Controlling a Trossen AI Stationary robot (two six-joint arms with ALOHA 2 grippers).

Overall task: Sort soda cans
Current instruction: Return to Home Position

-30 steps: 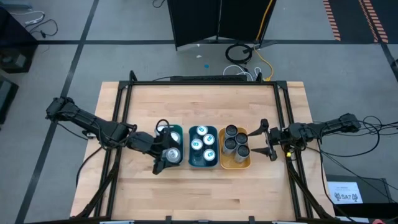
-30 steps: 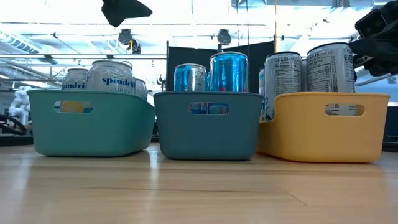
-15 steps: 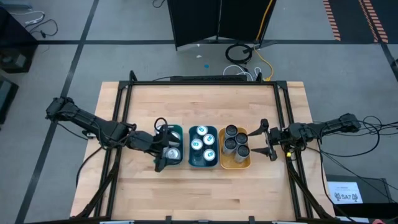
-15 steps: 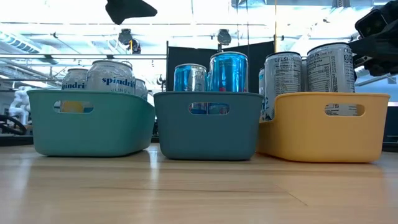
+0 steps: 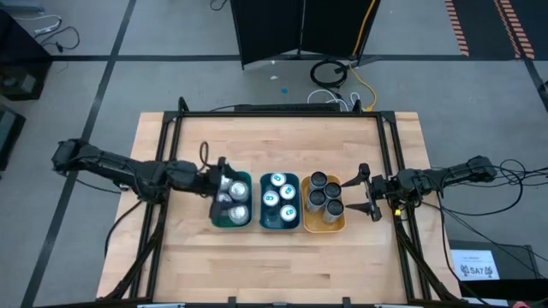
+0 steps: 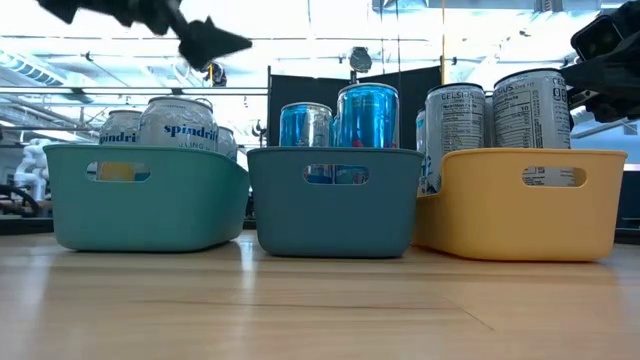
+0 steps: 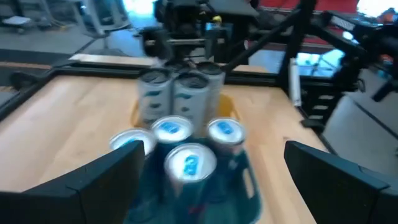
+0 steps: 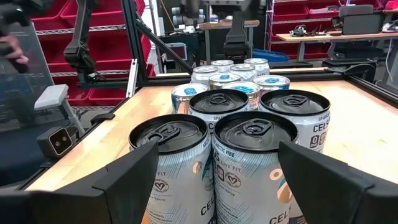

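High view: all soda cans (image 5: 279, 190) sit in three bins side by side mid-counter (image 5: 282, 141), with the green bin (image 5: 229, 224) left, blue bin (image 5: 280, 228) middle and yellow bin (image 5: 324, 229) right; the left gripper (image 5: 214, 175) hovers at the green bin's left edge, the right gripper (image 5: 367, 193) just right of the yellow bin. Low view: cans upright, tops above the rims, left gripper above the green bin. Wrist views: fingers (image 7: 81, 186) apart on both arms, holding nothing.

Soda cans (image 6: 365, 115): lower parts were hidden behind the 3 bins' (image 6: 335, 215) walls, low view.
Left gripper (image 5: 219, 181): was cut off by the low view's top edge.
Left wrist view: was blurred; can markings unreadable.
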